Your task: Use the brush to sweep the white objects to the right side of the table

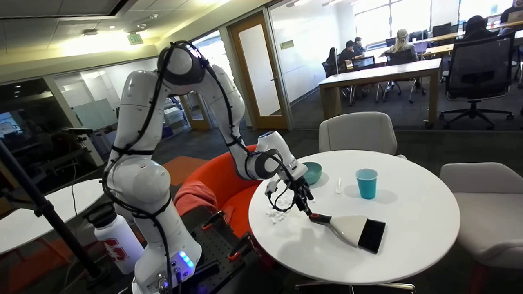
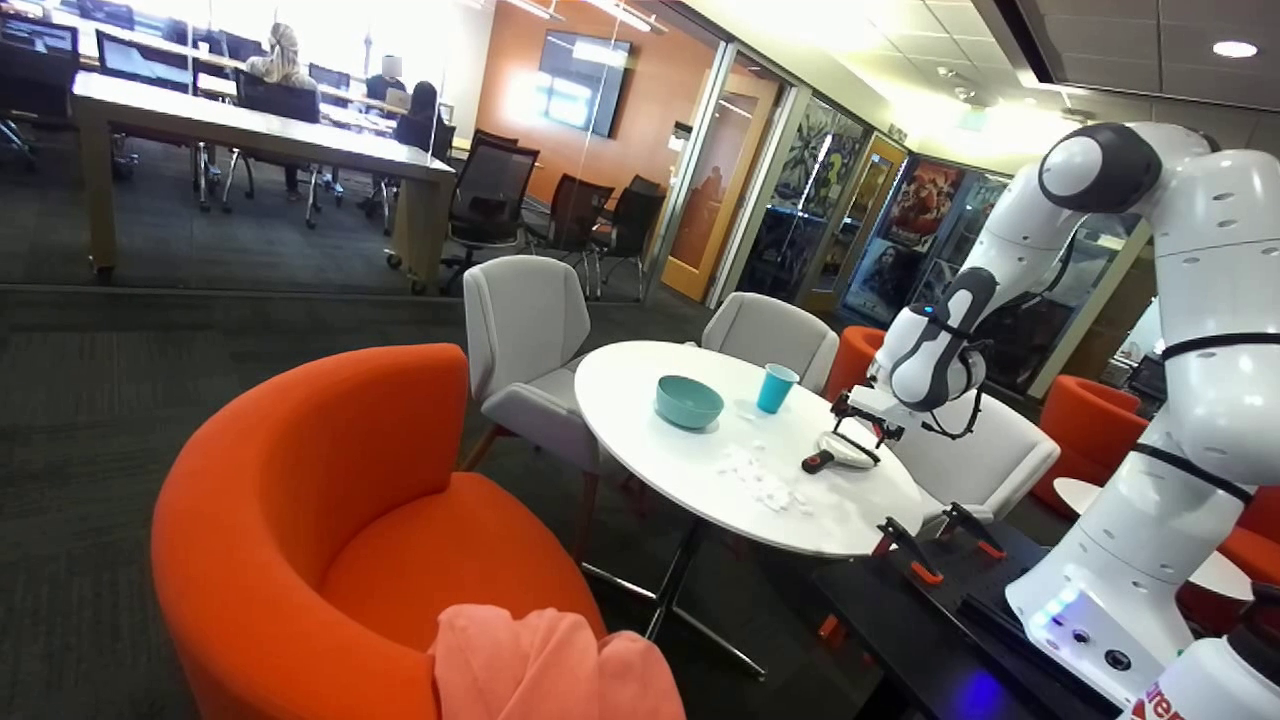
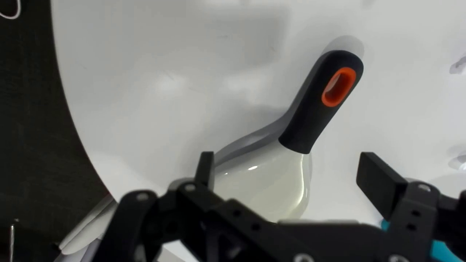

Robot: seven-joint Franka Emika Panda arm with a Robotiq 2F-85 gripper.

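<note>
The brush point(image 1: 347, 226) lies on the round white table point(image 1: 412, 245). It has a black handle with an orange-ringed hole, a cream body and black bristles. In the wrist view, its handle point(image 3: 313, 109) points to the upper right and its bristles are hidden behind the gripper. My gripper point(image 3: 287, 170) is open and empty. It is above the brush, with the cream body showing between the fingers, nearer the left one. In an exterior view, the gripper point(image 2: 866, 425) hangs over the brush point(image 2: 848, 452). The small white objects point(image 2: 765, 480) lie scattered beyond the handle end, also in an exterior view point(image 1: 278, 215).
A teal bowl point(image 1: 313, 173), a blue cup point(image 1: 366, 183) and a clear plastic spoon point(image 1: 339, 186) stand or lie on the table. Grey chairs point(image 1: 357, 132) and orange chairs point(image 2: 400, 480) surround it. Clamps point(image 2: 910, 550) rise from the robot's black stand beside the table edge.
</note>
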